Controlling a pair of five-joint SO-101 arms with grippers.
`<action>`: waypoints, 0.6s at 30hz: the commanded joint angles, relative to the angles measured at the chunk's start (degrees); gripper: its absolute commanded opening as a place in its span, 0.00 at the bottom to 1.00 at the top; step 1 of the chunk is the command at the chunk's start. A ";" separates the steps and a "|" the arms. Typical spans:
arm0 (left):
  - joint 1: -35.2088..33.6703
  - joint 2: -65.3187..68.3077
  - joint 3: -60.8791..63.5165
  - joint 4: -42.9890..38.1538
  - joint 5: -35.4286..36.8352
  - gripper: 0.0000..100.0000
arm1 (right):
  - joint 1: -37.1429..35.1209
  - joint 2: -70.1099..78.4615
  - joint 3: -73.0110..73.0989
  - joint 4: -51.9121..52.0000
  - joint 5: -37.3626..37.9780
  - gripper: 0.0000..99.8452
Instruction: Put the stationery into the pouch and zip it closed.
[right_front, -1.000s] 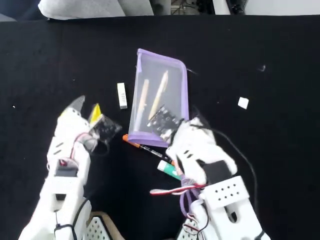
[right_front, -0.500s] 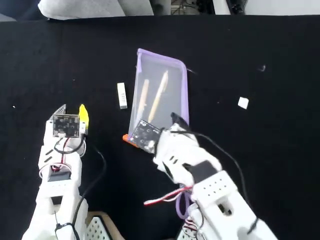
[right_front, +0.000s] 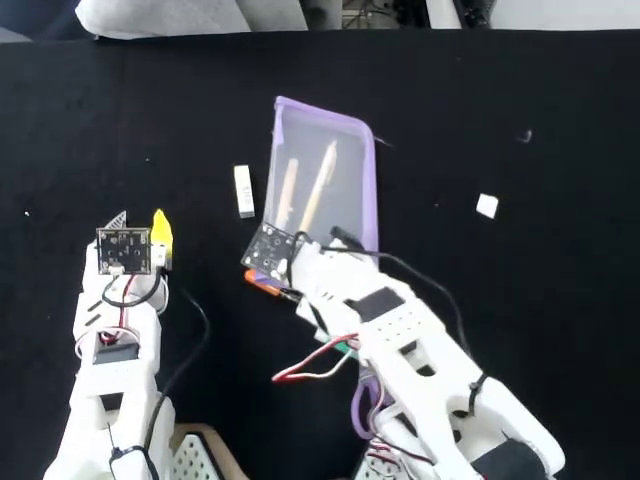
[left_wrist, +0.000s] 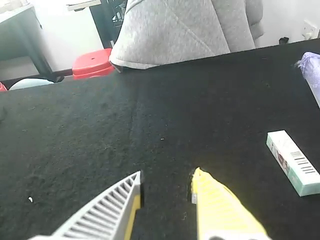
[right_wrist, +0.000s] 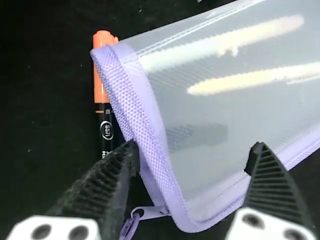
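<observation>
The jaws of my right gripper (right_wrist: 192, 152) stand wide open, straddling a corner of the purple pouch (right_wrist: 215, 95) without gripping it. Those of my left gripper (left_wrist: 167, 175) are partly open, holding nothing above the black surface (left_wrist: 100, 125). Two pale pencils (right_front: 287, 185) already lie inside the pouch, which rests flat mid-surface. Not yet in: the orange-capped marker (right_wrist: 103, 117) against the pouch's edge, the boxed eraser (left_wrist: 292, 162) near the left gripper, and a small white piece (right_front: 486, 206) well apart. I judge the job under halfway, with zipping to come.
</observation>
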 joint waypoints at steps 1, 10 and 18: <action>-0.40 -0.88 1.45 0.09 0.44 0.17 | -0.79 -0.66 -2.51 -2.99 0.62 0.34; -0.40 -0.88 1.45 0.18 0.44 0.17 | 0.70 8.04 -1.71 -11.69 3.78 0.14; -0.40 -0.88 1.45 0.18 0.44 0.17 | 4.31 5.05 -1.63 -13.01 3.87 0.05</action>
